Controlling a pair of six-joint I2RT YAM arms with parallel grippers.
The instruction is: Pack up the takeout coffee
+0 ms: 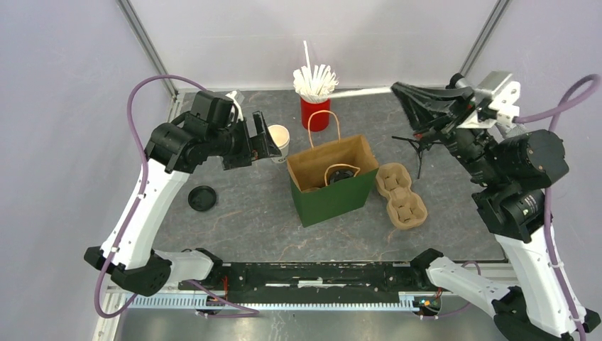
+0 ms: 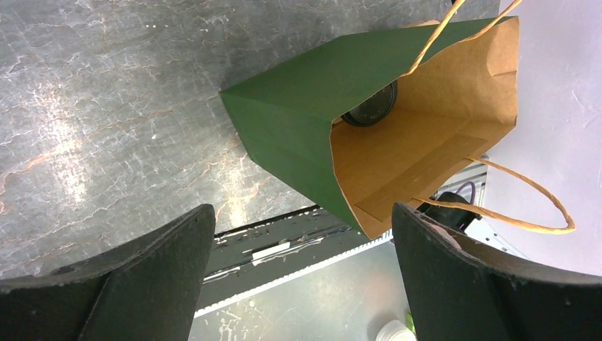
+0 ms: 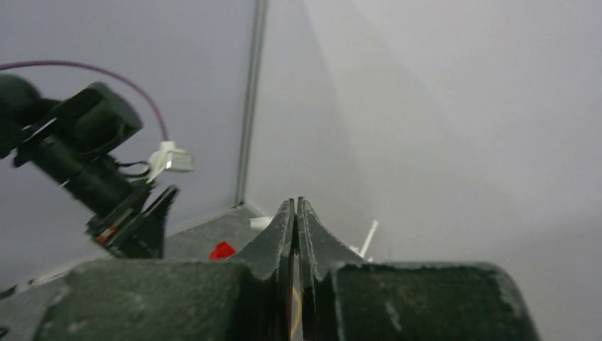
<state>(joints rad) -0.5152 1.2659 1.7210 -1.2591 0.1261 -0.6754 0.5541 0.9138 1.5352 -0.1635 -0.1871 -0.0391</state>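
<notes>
Four fingers [image 2: 142,284], one bag [image 1: 334,200], one coffee [image 1: 343,175].

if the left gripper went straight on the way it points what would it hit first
Probably the green bag, just ahead of the left gripper; its side between the fingers in the wrist view. Depth is unclear.

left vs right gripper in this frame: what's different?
The left gripper has its jaws spread wide, while the right gripper has its jaws pressed together. The left gripper faces the open green bag from the bag's left side, while the right gripper is at the back right, facing the enclosure wall. Shared: black fingers, nothing visibly held.
</notes>
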